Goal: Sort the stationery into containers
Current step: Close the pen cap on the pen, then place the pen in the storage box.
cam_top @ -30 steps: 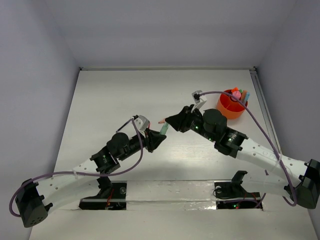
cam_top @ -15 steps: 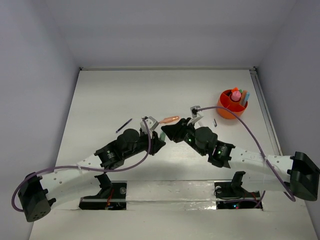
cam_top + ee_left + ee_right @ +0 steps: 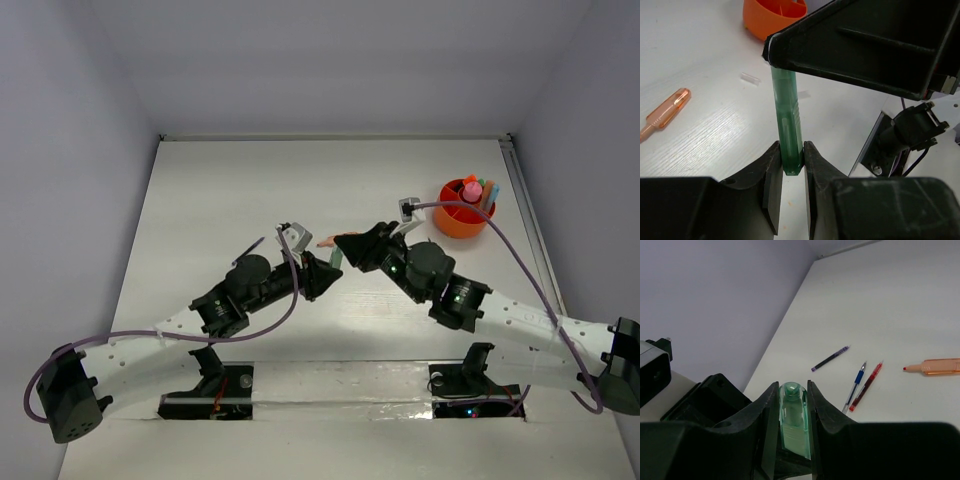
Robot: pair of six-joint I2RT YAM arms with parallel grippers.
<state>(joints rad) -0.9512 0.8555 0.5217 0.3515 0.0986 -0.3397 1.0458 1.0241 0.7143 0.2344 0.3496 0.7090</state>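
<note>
A green translucent highlighter (image 3: 787,115) is held at both ends above the table. My left gripper (image 3: 791,147) is shut on its lower end. My right gripper (image 3: 793,387) is shut on its capped end (image 3: 794,420). In the top view the two grippers meet at mid-table, the left gripper (image 3: 322,272) and the right gripper (image 3: 348,248), with the highlighter (image 3: 336,260) between them. The round orange container (image 3: 462,207) stands at the far right with several markers upright in it. An orange highlighter (image 3: 667,107) lies on the table behind the grippers.
A purple pen (image 3: 830,358), a blue pen (image 3: 856,385) and a red pen (image 3: 867,385) lie on the table left of centre. A small clear bit (image 3: 750,79) lies near the orange container (image 3: 772,17). The walls enclose the table on three sides.
The right arm swung left and down, then back up to the right. The left gripper edged right. Both grippers stay on the green highlighter.
</note>
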